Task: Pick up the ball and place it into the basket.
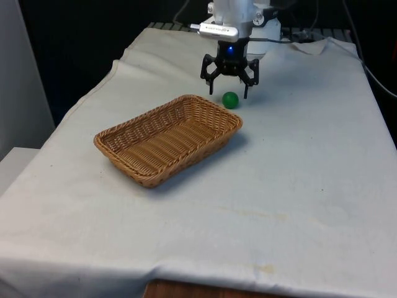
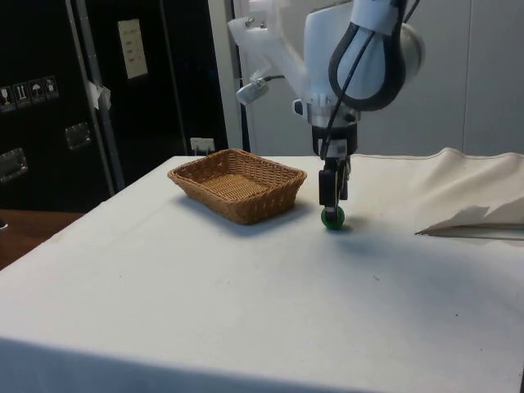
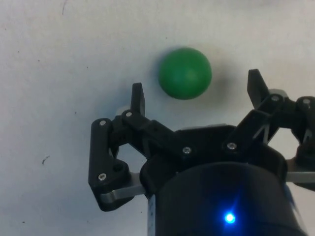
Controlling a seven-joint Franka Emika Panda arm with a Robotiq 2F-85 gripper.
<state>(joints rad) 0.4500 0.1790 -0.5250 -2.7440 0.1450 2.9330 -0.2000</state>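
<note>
Pincer (image 1: 229, 89) fingers stand spread wide apart and grip nothing; the black two-finger gripper hangs low over the white cloth (image 1: 298, 174), its tips pointing down. In the wrist view the gripper (image 3: 197, 93) has one fingertip (image 3: 138, 97) on either side of open cloth, and the green ball (image 3: 185, 73) lies a little beyond the line between the tips, nearer the middle than either finger, touching neither. In the front view the green ball (image 1: 231, 100) rests on the cloth just below and in front of the pincer, between the two fingertips as seen from there. In the side view the gripper (image 2: 335, 195) stands directly above the green ball (image 2: 332, 218), its near tip reaching down past the ball's top. The wicker basket (image 1: 212, 108), rectangular, shallow and empty, sits on the cloth beside the pincer, towards the front view's left and nearer the camera; its closest corner lies near the ball but apart from it. In the side view the wicker basket (image 2: 281, 175) stands close beside the gripper, with a gap of cloth between.
</note>
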